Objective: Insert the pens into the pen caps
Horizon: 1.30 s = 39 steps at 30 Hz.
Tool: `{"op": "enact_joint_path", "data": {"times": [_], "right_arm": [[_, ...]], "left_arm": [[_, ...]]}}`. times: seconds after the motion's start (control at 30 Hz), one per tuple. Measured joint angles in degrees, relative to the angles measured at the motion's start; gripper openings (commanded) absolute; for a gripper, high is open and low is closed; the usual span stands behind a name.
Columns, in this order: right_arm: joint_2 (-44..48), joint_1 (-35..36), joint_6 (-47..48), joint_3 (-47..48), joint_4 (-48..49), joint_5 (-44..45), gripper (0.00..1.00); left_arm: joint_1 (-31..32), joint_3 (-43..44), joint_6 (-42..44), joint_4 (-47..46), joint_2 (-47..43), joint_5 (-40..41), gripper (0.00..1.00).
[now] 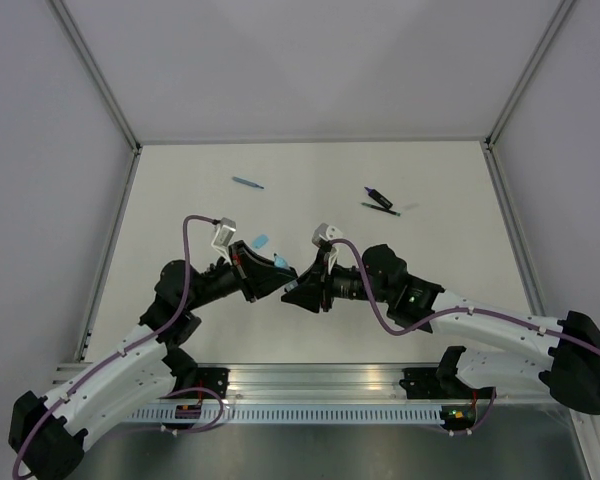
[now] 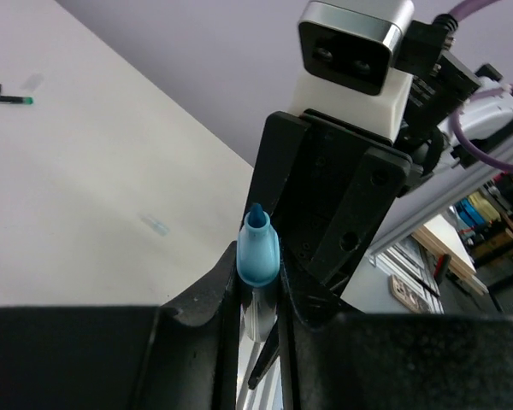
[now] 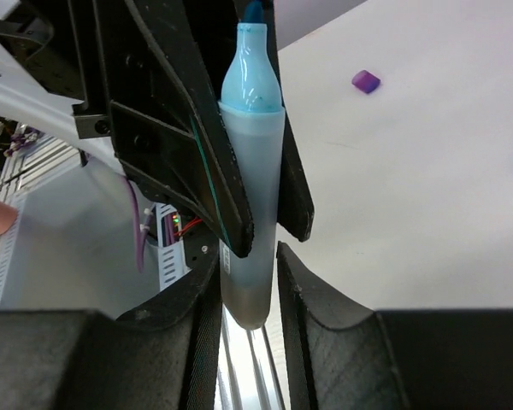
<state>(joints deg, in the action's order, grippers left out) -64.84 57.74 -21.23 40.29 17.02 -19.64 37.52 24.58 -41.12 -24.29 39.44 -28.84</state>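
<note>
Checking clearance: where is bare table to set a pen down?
Bare: the far strip behind the thin blue pen and black-and-purple marker, and the table's left side. Crowded: mid-table, where the left gripper and right gripper meet at the pale-blue highlighter beside a pale-blue cap.

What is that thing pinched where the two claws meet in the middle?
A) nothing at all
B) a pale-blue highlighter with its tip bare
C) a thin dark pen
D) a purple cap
B: the pale-blue highlighter stands clamped in the left gripper with its blue tip uncapped, while the thin dark pen and the purple cap lie on the table.
</note>
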Motion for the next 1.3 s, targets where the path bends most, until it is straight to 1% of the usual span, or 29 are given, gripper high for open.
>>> {"op": "enact_joint_path", "data": {"times": [0.13,0.3,0.4,0.5,0.53,0.57,0.6,0.67,0.7,0.77,0.8,0.83,0.9,0.93,0.97,1.07,1.2,1.3], "right_arm": [[0.4,-0.1,-0.4,-0.8,1.5,-4.1,0.36],[0.6,-0.1,-0.7,-0.9,1.9,-7.1,0.37],[0.7,-0.2,-0.7,-0.9,1.2,-7.8,0.33],[0.7,-0.4,-1.3,-0.9,0.9,-8.2,0.22],[0.7,-0.5,-1.7,-0.9,0.9,-8.4,0.12],[0.8,-0.5,-2.0,-0.9,0.9,-8.7,0.04],[0.8,-0.5,-2.3,-0.9,1.0,-9.1,0.0],[0.8,-0.5,-3.0,-0.9,1.2,-9.7,0.0],[0.8,-0.5,-3.1,-0.9,1.4,-10.0,0.0],[0.8,-0.5,-3.1,-0.9,1.7,-10.4,0.0],[0.8,-0.5,-3.0,-0.9,1.8,-10.5,0.0],[0.9,-0.5,-3.0,-0.9,1.7,-10.6,0.0],[1.3,-0.5,-3.0,-0.9,1.3,-10.4,0.0],[1.6,-0.5,-2.7,-0.9,0.9,-10.1,0.0],[2.1,-0.5,-2.6,-0.9,0.4,-9.8,0.0],[4.2,-0.5,-1.4,-0.8,-2.0,-6.3,0.0],[6.3,-0.9,0.1,0.1,-7.5,2.8,0.0],[6.4,-3.5,-0.3,0.9,-11.1,10.7,0.0]], "left_arm": [[0.0,-0.7,0.0,-2.3,0.4,-4.0,0.02],[0.0,-0.7,0.0,-3.4,1.3,-7.4,0.02],[0.0,-0.6,0.1,-4.0,2.3,-8.7,0.02],[0.0,-0.6,0.4,-4.4,2.6,-9.4,0.02],[0.0,-0.6,0.8,-4.6,2.5,-9.7,0.02],[0.0,-0.6,1.3,-4.9,2.3,-10.2,0.02],[0.0,-0.6,1.6,-5.0,2.1,-10.3,0.02],[0.1,-0.6,1.8,-4.9,1.8,-10.5,0.05],[0.1,-0.6,1.8,-4.8,1.6,-10.5,0.16],[0.2,-0.6,1.9,-4.7,1.2,-10.5,0.36],[0.2,-0.6,2.2,-4.5,1.0,-10.4,0.64],[0.2,-0.6,2.9,-4.0,0.9,-10.1,0.77],[0.1,0.0,3.3,-1.9,0.9,-8.7,0.87],[0.1,0.9,3.5,0.5,0.9,-7.1,0.91],[0.1,1.1,3.7,1.2,0.9,-6.9,0.91],[0.1,4.2,4.7,7.2,1.0,-2.3,0.93],[0.1,7.9,5.2,13.7,1.0,4.8,0.94],[0.1,10.6,5.5,19.1,2.2,10.6,0.94]]}}
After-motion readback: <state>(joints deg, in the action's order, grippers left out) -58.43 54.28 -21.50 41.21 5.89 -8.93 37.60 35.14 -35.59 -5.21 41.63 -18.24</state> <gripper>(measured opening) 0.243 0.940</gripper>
